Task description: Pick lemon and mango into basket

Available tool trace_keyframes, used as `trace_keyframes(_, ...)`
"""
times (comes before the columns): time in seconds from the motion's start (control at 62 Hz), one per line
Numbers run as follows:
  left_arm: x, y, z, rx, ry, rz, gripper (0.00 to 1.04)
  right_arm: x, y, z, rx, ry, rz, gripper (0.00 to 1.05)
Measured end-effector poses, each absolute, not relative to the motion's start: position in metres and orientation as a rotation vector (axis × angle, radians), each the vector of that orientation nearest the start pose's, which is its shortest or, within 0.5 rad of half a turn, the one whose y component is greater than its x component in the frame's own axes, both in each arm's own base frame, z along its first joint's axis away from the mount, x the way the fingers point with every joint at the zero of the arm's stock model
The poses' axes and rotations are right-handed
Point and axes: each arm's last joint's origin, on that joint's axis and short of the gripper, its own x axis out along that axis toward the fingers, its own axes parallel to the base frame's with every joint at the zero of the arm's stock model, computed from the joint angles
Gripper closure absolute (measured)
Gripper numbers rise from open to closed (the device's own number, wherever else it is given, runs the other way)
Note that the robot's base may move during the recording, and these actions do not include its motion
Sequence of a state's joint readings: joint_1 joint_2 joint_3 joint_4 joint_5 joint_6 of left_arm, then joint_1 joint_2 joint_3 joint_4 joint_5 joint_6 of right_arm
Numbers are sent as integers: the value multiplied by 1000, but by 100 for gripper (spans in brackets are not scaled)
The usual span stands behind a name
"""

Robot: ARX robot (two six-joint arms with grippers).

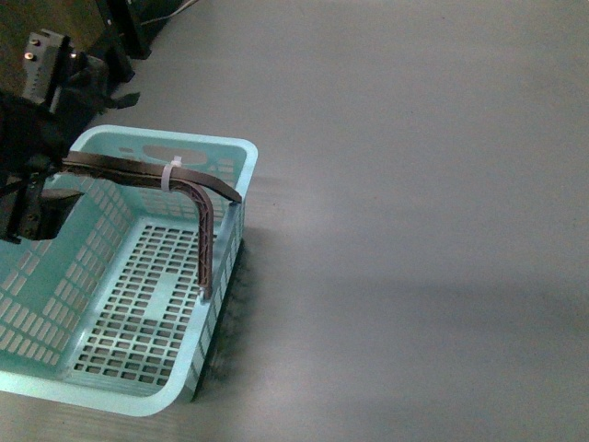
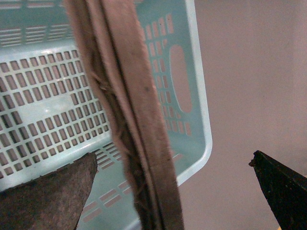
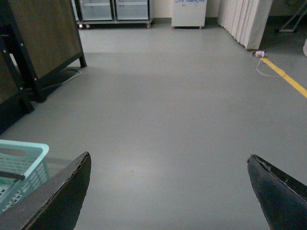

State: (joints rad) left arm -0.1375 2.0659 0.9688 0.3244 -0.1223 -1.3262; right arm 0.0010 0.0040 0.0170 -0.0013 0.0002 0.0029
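Turquoise slotted basket [image 1: 101,394] — brown handles [image 1: 129,172] zip-tied.

Dim, flat indoor light; sharpness uneven across views.
Front view: floor [image 1: 414,184] grainy and soft, with a broad darker shadow band across its near half and a dense shadow along the right wall of the basket [image 1: 221,143]; left arm [image 1: 28,138] nearly black, detail lost. Left wrist view: handles [image 2: 129,110] close to the lens, blurred, with a pinkish cast over the floor. Right wrist view: brightest and sharpest, pale sheen on the near floor.
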Motion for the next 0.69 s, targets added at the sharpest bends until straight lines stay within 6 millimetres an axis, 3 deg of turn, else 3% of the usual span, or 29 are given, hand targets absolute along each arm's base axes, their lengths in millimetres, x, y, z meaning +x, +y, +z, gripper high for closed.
trace_keyframes(0.387, 410, -43, 57, -1153, 645, 542, 8, 97, 0, 169, 3, -12, 1, 9)
trace_keyframes(0.532, 408, -42, 45, -1124, 672, 587, 33, 97, 0, 169, 3, -12, 1, 9)
trace_keyframes(0.693, 409, -42, 46, -1121, 667, 596, 58, 97, 0, 169, 3, -12, 1, 9)
